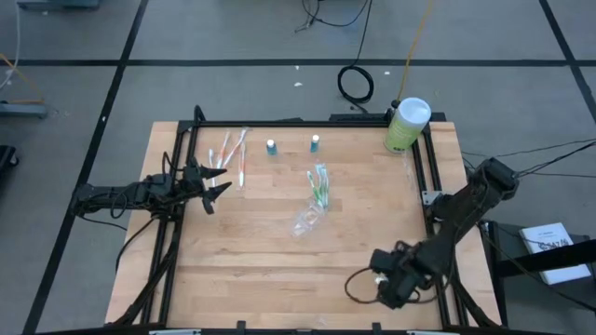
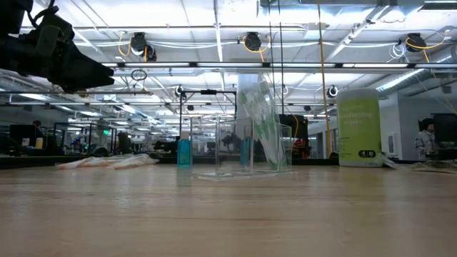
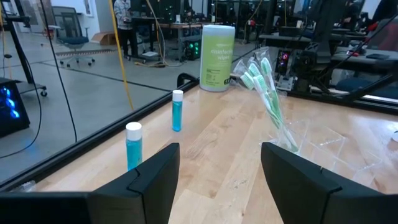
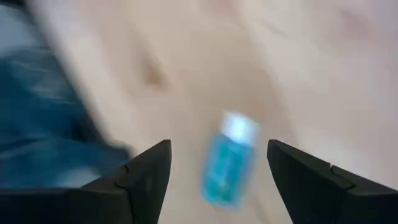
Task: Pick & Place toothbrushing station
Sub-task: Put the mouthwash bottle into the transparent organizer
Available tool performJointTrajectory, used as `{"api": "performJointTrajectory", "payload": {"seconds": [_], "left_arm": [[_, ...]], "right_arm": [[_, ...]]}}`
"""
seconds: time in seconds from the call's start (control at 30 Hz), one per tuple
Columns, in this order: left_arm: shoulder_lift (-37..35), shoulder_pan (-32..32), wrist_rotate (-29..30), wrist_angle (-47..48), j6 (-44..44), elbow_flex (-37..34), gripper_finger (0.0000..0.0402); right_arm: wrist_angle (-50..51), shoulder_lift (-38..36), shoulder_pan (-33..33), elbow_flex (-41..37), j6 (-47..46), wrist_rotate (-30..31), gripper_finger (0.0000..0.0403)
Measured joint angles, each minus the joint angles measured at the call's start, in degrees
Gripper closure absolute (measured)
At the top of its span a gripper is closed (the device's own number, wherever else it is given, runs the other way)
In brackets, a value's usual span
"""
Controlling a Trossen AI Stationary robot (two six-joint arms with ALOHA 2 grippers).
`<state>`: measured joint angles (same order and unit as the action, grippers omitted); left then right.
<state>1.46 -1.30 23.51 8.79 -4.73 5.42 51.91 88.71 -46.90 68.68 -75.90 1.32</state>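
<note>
A clear plastic holder [image 1: 305,221] stands mid-table with green-white toothbrushes [image 1: 319,184] leaning out of it, handles down inside; both also show in the left wrist view, holder [image 3: 314,143] and brushes [image 3: 266,87]. Pink-white toothbrushes [image 1: 230,154] lie flat at the far left. Two small blue tubes with white caps [image 1: 271,147] [image 1: 315,143] stand upright near the far edge. My left gripper [image 1: 212,186] is open and empty, raised at the table's left side. My right gripper [image 1: 375,277] is open near the near right corner; a third blue tube [image 4: 227,165] lies on the wood ahead of its fingers, blurred.
A big pale-green canister with a white lid [image 1: 407,124] stands at the far right corner. A black frame rail [image 1: 424,177] runs along the table's edges. Bare wood [image 1: 251,270] spans the near half. Cables lie on the floor beyond the far edge.
</note>
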Motion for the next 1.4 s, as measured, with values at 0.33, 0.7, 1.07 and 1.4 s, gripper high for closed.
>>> {"api": "performJointTrajectory", "payload": {"seconds": [0.33, 0.7, 1.07, 1.4], "left_arm": [[-0.01, 0.00, 0.00, 0.00, 0.00, -0.01, 0.0167], [0.00, -0.02, 0.00, -0.02, 0.00, -0.01, 0.0167], [-0.01, -0.02, 0.00, -0.02, 0.00, -0.01, 0.0167], [-0.01, -0.02, 0.01, -0.02, 0.00, 0.01, 0.0167]], "right_arm": [[-6.23, 5.66, -4.60, -3.84, -9.13, -3.30, 0.0134], [-7.25, 10.81, -5.28, -6.29, -5.82, -1.39, 0.0140], [-9.06, 12.25, -5.35, -6.31, -5.43, 0.30, 0.0204], [-8.89, 12.06, -5.22, -6.18, -2.58, 7.57, 0.0292]]}}
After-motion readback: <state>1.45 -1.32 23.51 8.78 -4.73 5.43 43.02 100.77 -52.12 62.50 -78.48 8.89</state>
